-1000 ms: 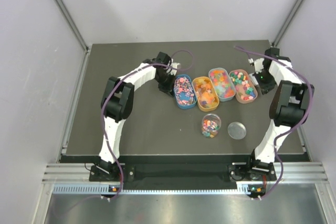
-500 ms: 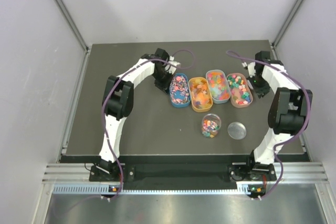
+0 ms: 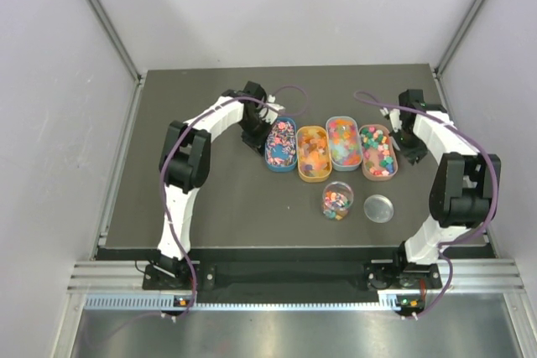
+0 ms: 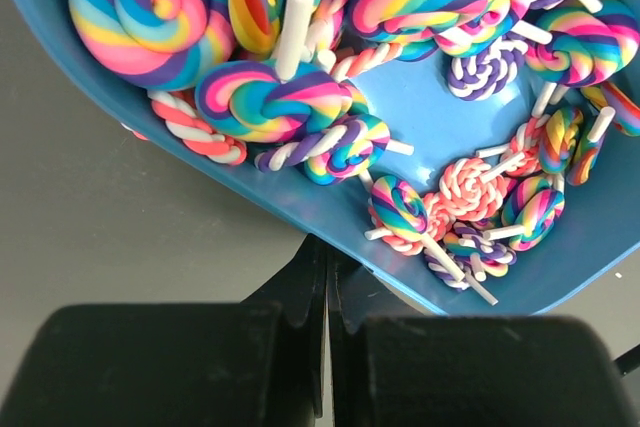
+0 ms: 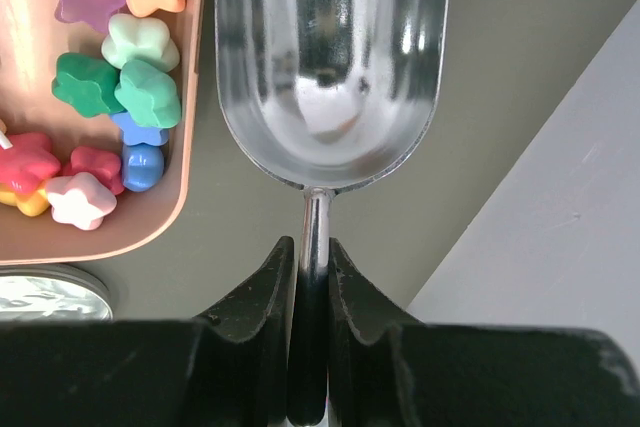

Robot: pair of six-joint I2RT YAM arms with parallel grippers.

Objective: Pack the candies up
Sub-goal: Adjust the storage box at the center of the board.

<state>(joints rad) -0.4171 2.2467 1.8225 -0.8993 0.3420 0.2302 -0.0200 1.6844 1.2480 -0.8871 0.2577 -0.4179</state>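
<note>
The candies fill four oval trays in a row: blue (image 3: 279,144), orange (image 3: 313,153), teal (image 3: 343,142) and pink (image 3: 378,152). More candies sit in the clear jar (image 3: 337,200). My left gripper (image 3: 255,135) is shut and empty. In the left wrist view its tips (image 4: 327,247) press against the blue tray's outer wall (image 4: 330,217), which holds rainbow lollipop candies (image 4: 270,97). My right gripper (image 3: 409,143) is shut on the handle of the silver scoop (image 5: 330,57). The scoop's bowl is empty, beside the pink tray (image 5: 150,219) of star candies (image 5: 130,87).
The jar's round metal lid (image 3: 379,208) lies on the table right of the jar. The enclosure's grey wall (image 5: 560,217) is close on the right of the scoop. The dark table (image 3: 218,199) ends at a rail in front.
The row of four trays has slid left and slightly toward the arm bases. My left gripper drew back left with it and my right gripper followed from the right. Jar and lid stayed put.
</note>
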